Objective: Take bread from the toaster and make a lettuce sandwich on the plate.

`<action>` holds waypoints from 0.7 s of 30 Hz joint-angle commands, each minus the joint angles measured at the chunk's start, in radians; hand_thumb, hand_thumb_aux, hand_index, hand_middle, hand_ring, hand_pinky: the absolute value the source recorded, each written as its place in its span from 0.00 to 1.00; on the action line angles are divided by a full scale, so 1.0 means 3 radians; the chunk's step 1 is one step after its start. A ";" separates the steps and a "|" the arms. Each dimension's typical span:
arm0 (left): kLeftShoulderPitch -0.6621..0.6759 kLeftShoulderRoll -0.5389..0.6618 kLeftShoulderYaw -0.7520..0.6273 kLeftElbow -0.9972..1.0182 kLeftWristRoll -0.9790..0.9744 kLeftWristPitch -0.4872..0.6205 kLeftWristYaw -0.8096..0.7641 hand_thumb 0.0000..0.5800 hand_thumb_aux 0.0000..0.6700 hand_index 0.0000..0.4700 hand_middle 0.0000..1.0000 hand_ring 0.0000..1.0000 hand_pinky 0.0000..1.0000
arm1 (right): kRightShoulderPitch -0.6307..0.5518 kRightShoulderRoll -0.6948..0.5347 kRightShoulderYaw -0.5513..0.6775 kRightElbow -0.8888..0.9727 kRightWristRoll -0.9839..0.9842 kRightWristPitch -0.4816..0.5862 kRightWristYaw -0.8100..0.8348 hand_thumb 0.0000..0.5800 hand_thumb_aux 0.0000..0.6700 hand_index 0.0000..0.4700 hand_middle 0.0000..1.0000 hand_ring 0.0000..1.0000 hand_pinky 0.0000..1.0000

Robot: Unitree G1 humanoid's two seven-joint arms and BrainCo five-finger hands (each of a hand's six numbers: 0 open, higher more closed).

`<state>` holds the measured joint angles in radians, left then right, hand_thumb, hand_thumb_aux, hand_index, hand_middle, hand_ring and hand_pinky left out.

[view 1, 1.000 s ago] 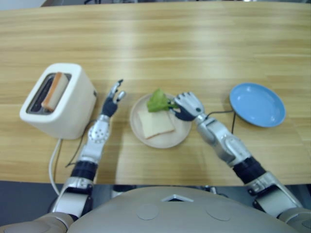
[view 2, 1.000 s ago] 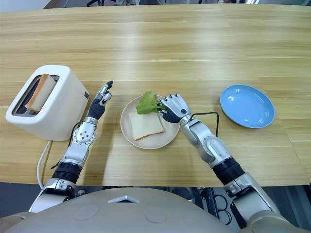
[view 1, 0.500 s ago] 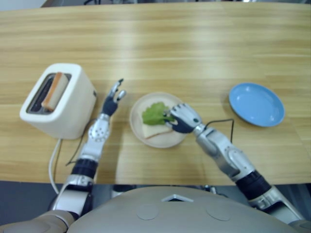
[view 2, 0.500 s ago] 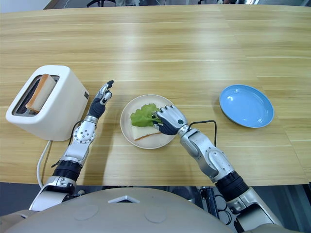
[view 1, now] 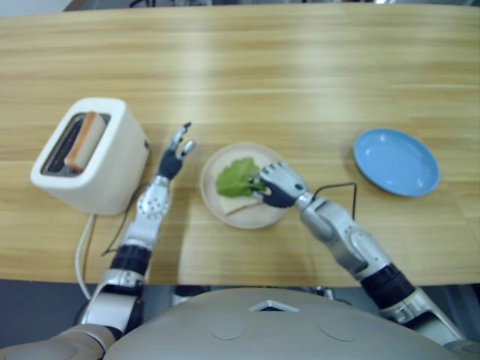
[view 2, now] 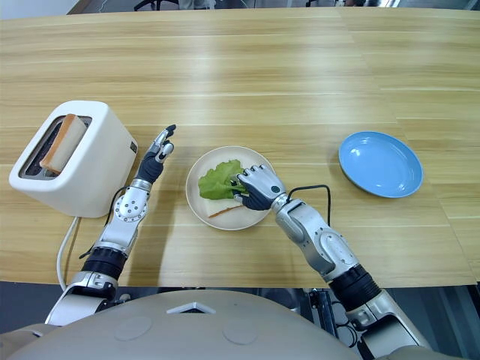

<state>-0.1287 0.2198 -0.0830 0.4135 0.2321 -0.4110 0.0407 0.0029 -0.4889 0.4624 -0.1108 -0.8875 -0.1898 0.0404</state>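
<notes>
Right hand [view 2: 259, 189] curled on lettuce [view 2: 216, 180], over plate [view 2: 232, 223]

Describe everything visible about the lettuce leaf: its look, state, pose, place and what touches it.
The lettuce leaf is a single bright green piece with a ruffled, crinkled edge, and it looks fresh and soft. It lies spread out, roughly flat, on top of the bread slice, covering most of it so that only the slice's near edge shows. Both sit on the round beige plate near the table's front edge. The right hand has its fingers curled on the leaf's right edge, pinching it there.
</notes>
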 commanded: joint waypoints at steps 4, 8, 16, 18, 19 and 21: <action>0.0023 0.0013 -0.0014 0.0047 0.0038 -0.0006 -0.0002 0.00 0.00 0.00 0.00 0.00 0.00 | 0.0093 -0.0084 -0.0037 -0.0056 0.0008 -0.0006 0.0154 0.00 0.00 0.00 0.00 0.00 0.00; 0.0032 0.0020 -0.0015 0.0036 0.0044 -0.0008 -0.0004 0.00 0.00 0.00 0.00 0.00 0.00 | 0.0087 -0.0126 -0.0104 -0.0120 -0.0002 0.0023 0.0180 0.00 0.00 0.00 0.00 0.00 0.00; 0.0038 0.0039 -0.0003 0.0029 0.0042 -0.0015 -0.0009 0.00 0.00 0.00 0.00 0.00 0.00 | 0.0063 -0.0222 -0.0398 -0.0395 -0.0038 0.0108 0.0196 0.00 0.00 0.00 0.00 0.00 0.00; 0.0044 0.0046 -0.0001 0.0016 0.0043 -0.0015 -0.0011 0.00 0.00 0.00 0.00 0.00 0.00 | 0.0051 -0.0276 -0.0530 -0.0484 -0.0050 0.0155 0.0201 0.00 0.00 0.00 0.00 0.00 0.00; 0.0049 0.0049 -0.0001 0.0005 0.0044 -0.0014 -0.0013 0.00 0.00 0.00 0.00 0.00 0.00 | 0.0046 -0.0303 -0.0610 -0.0537 -0.0046 0.0183 0.0199 0.00 0.00 0.00 0.00 0.00 0.00; 0.0070 0.0067 -0.0001 -0.0066 0.0052 -0.0011 -0.0022 0.00 0.00 0.00 0.00 0.00 0.00 | 0.0039 -0.0335 -0.0766 -0.0625 -0.0008 0.0234 0.0192 0.00 0.00 0.00 0.00 0.00 0.00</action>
<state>-0.1214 0.2264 -0.0832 0.4121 0.2350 -0.4158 0.0407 0.0209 -0.5771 0.2780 -0.2686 -0.8973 -0.1366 0.0869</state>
